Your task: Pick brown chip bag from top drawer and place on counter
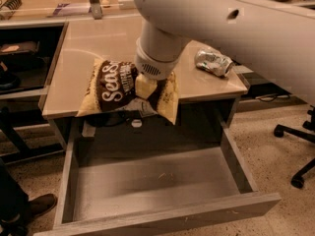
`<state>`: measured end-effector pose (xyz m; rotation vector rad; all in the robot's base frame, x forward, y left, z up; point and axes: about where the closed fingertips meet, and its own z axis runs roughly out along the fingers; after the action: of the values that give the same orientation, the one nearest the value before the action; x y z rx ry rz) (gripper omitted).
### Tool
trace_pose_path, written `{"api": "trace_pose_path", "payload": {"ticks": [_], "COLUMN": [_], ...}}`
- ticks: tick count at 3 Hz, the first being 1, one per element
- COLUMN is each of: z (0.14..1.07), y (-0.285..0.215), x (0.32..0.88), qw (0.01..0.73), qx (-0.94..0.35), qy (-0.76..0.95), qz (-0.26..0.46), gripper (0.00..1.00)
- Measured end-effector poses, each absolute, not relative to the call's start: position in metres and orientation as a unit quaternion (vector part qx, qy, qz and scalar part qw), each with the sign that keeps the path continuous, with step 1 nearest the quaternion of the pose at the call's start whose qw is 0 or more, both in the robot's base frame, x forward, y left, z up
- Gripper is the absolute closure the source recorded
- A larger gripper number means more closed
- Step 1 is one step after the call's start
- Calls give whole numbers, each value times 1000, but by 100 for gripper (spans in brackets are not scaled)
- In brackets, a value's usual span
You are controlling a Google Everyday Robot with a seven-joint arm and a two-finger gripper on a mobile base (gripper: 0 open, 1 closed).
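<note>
The brown chip bag, dark brown with white "Sea" lettering and pale yellow ends, hangs in the air over the front edge of the counter. My gripper comes down from the big white arm and is shut on the bag's middle, crumpling it. The top drawer, a grey wood-grain box, stands pulled out below the counter and holds nothing but a few crumbs.
A crushed silver can lies on the counter's right side. Black side shelves stand to the left. An office chair's base is at the right, and a shoe at the lower left.
</note>
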<state>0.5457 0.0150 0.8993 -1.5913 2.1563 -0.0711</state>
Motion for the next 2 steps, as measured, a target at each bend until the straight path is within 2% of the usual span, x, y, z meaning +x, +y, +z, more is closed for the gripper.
{"api": "trace_pose_path", "payload": {"ticks": [2], "z": [902], "y": [48], "x": [601], "qw": [221], "qx": [-580], "qy": [784], "qz": [-6], "gripper": [100]}}
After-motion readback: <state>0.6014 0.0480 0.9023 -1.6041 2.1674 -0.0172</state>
